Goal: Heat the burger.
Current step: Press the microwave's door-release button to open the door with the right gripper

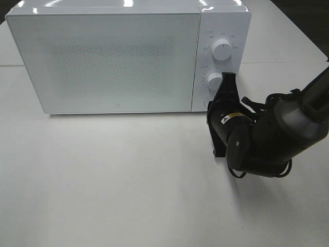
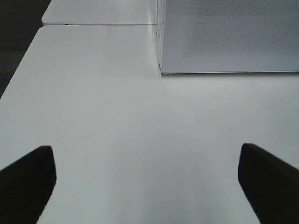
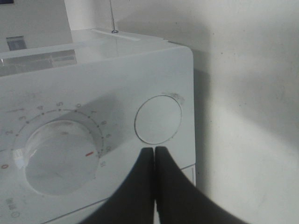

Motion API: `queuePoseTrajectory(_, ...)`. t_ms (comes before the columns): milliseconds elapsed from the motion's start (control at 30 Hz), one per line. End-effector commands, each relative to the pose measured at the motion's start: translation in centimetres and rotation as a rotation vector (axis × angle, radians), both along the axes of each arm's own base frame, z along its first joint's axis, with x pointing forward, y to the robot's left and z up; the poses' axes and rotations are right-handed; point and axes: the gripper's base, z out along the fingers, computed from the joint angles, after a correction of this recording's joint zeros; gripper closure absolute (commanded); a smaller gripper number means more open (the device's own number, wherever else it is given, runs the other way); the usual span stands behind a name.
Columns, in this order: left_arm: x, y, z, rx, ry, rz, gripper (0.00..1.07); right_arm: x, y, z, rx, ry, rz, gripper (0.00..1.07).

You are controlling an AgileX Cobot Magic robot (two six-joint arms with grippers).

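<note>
The burger is out of view. A white microwave (image 1: 118, 62) stands at the back of the table with its speckled door (image 1: 110, 59) closed, and nothing shows through it. My right gripper (image 1: 227, 78) is shut with nothing in it, its tips at the control panel beside the lower dial (image 1: 215, 80). In the right wrist view the shut fingertips (image 3: 154, 150) sit just short of the round button (image 3: 158, 119), next to the timer dial (image 3: 56, 156); whether they touch the panel I cannot tell. My left gripper (image 2: 145, 156) hangs open over bare table, facing the microwave's corner (image 2: 161, 70).
An upper dial (image 1: 222, 49) sits above the lower one on the panel. The white table (image 1: 103, 180) spreads in front of the microwave. A second white tabletop (image 2: 93, 14) adjoins behind it, with dark floor past the table edge (image 2: 18, 79).
</note>
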Motion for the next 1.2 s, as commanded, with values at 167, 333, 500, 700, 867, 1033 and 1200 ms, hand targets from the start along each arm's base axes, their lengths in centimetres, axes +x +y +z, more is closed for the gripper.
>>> queuePoseTrajectory(167,-0.1,0.0,-0.1,-0.003,-0.008,0.006,0.08,1.4,0.0,-0.7,0.000,0.004,0.011,1.07)
queuePoseTrajectory(333,-0.1,0.0,-0.1,-0.004,-0.003,0.006,0.08,2.0,-0.1,-1.1,-0.004,0.001,0.010,1.07)
queuePoseTrajectory(500,-0.1,0.0,-0.1,-0.004,-0.003,0.006,0.08,2.4,0.2,-1.3,-0.004,-0.002,0.011,1.07)
queuePoseTrajectory(700,-0.1,0.0,-0.1,-0.004,-0.003,0.006,0.08,3.2,-0.3,-1.0,-0.010,-0.019,-0.002,1.07)
queuePoseTrajectory(867,-0.1,0.0,-0.1,-0.004,-0.003,0.006,0.08,3.8,-0.8,-0.7,-0.019,-0.032,-0.017,1.07)
queuePoseTrajectory(1033,-0.1,0.0,-0.1,-0.004,-0.003,0.006,0.08,4.1,-0.7,-0.5,-0.015,-0.043,-0.013,1.07)
queuePoseTrajectory(1200,-0.1,0.0,-0.1,-0.004,-0.003,0.006,0.08,4.4,-0.6,-0.3,-0.020,-0.056,-0.017,1.07)
